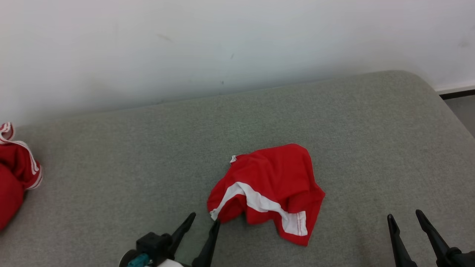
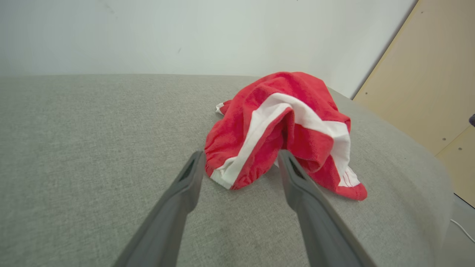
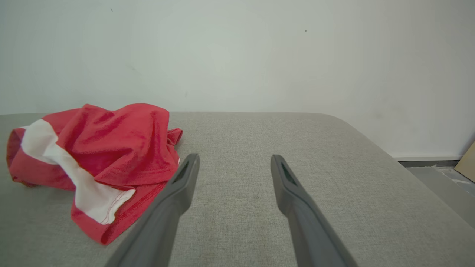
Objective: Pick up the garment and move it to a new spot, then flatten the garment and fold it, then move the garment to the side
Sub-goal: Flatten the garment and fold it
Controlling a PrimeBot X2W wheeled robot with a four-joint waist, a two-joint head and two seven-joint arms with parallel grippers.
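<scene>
A crumpled red garment (image 1: pixel 271 185) with a white stripe lies in a heap on the grey cushioned surface (image 1: pixel 148 148), a bit right of centre. My left gripper (image 1: pixel 203 219) is open at the garment's near left corner, its right fingertip almost touching the cloth. From the left wrist, the garment (image 2: pixel 282 126) bulges just beyond the open left gripper (image 2: pixel 241 157), with the white-edged hem between the tips. My right gripper (image 1: pixel 405 215) is open at the lower right, well clear of the cloth. In the right wrist view the garment (image 3: pixel 111 152) lies left of the open right gripper (image 3: pixel 234 160).
Another red garment with white stripes (image 1: pixel 15 174) is bunched at the left edge of the surface. A white wall (image 1: pixel 222 44) runs along the back. The surface's rounded right edge (image 1: pixel 445 107) drops to the floor; a beige panel (image 2: pixel 426 85) stands beyond it.
</scene>
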